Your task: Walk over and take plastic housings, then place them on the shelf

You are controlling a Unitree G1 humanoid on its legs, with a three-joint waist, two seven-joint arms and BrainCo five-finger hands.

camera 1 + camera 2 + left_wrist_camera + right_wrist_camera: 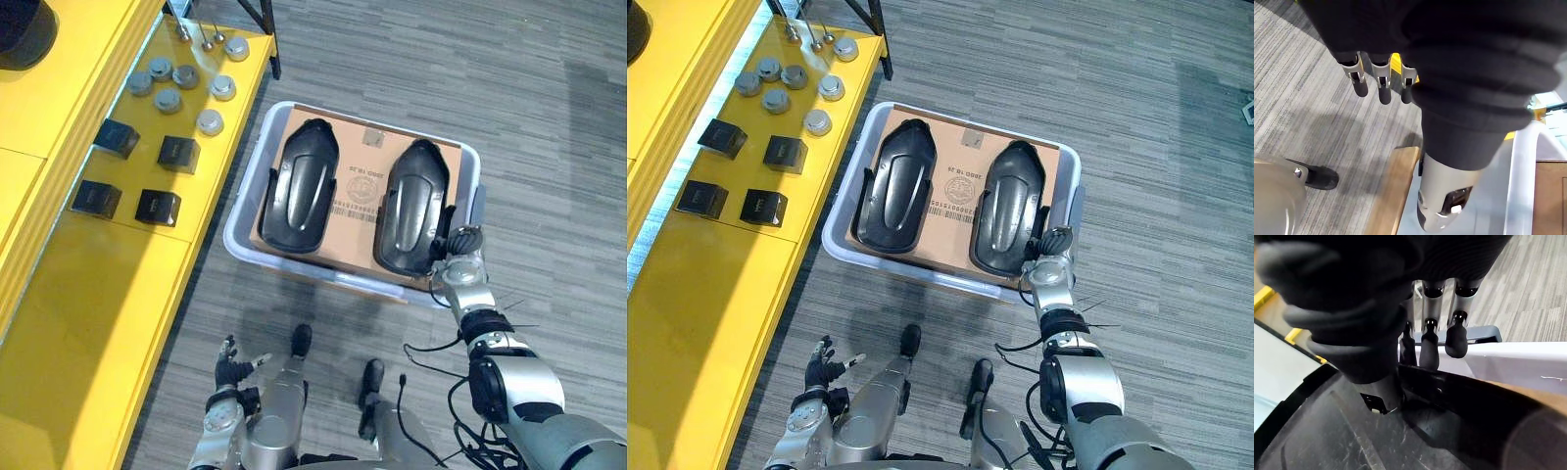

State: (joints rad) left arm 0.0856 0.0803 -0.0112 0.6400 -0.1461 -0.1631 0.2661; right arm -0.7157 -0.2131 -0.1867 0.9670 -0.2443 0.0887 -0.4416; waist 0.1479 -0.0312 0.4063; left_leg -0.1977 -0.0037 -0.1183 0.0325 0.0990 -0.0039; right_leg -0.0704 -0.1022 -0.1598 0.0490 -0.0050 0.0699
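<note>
Grey carpet floor (549, 117) runs beside a yellow shelf (98, 323). On the floor a pale bin (245, 211) holds cardboard (358, 186) with two black housings lying side by side: the left housing (299, 186) and the right housing (411, 206). The right hand (456, 257) pinches the right housing's near rim, fingers (1429, 347) outside against the bin wall, thumb inside. The left hand (233, 374) hangs low over the floor, fingers (1384, 90) relaxed, holding nothing.

Plastic housings (299, 186) showing glossy black, lying on brown cardboard (353, 157) bearing black print. Bin (323, 276) showing pale grey-white. Shelf (118, 294) glowing bright yellow, carrying matte black boxes (179, 154) and silver-grey caps (210, 121). Floor (549, 117) running grey, finely streaked.
</note>
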